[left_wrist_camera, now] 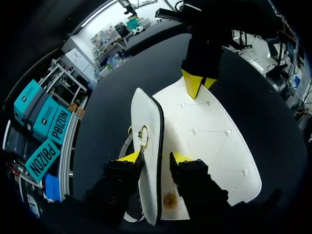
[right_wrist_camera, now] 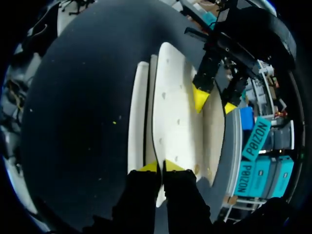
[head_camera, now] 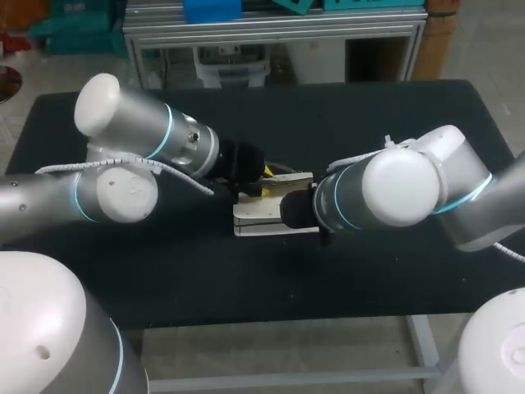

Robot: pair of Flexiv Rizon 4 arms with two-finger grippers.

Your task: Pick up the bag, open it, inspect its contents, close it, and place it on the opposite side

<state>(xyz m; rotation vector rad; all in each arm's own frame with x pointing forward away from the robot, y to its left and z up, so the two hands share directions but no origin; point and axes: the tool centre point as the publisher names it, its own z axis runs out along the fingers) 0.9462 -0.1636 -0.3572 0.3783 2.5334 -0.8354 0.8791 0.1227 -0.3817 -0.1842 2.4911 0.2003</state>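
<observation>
1. The white quilted bag (head_camera: pixel 261 220) lies near the middle of the black worktop (head_camera: pixel 197 271), between the two arms.
2. The left end effector (left_wrist_camera: pixel 156 158) straddles the bag's dark-edged flap, one finger on each side.
3. The right end effector (right_wrist_camera: pixel 160 166), its fingers nearly together, pinches a thin panel at the bag's opposite end.

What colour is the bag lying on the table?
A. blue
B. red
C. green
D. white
D: the bag lying flat on the black table is white, with a thin dark edge along its flap.
</observation>
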